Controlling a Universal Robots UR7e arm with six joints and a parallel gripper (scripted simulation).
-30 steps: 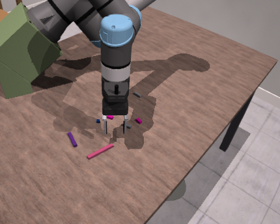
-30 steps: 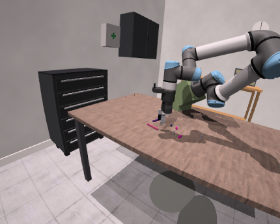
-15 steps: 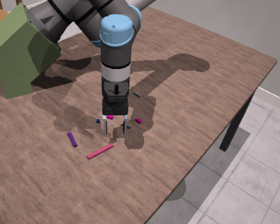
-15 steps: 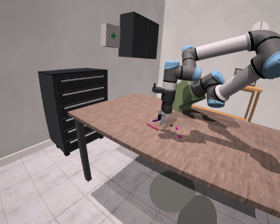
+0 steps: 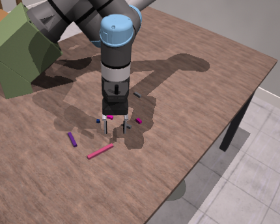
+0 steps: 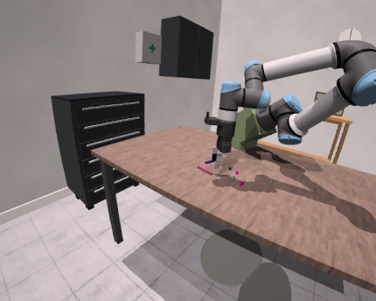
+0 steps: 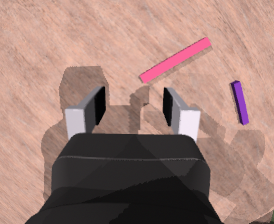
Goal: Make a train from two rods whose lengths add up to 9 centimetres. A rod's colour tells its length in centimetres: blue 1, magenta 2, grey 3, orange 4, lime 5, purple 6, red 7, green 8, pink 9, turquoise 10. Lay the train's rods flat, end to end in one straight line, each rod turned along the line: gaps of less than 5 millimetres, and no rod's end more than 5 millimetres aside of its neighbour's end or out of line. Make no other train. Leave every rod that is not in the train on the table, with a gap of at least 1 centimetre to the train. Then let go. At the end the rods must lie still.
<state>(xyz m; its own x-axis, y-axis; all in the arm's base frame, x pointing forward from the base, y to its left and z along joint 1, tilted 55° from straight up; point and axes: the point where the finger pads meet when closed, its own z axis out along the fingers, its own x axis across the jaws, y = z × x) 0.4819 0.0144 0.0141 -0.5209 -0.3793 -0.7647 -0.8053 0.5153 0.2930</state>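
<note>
Open gripper over scattered rods, nothing held.

Left to right in the top view: purple rod (image 5: 72, 139), blue rod (image 5: 98, 121), pink rod (image 5: 100, 152) nearest, gripper (image 5: 114, 128) with jaws wide and empty, grey rod (image 5: 128, 126), magenta rod (image 5: 139, 120). Purple plus grey makes 9. Rods look light, rigid, likely slick; pinch mid-length across the narrow sides.

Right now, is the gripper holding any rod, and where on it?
Nothing is held. The gripper is open above bare table, with the pink rod lying apart ahead of it.
</note>
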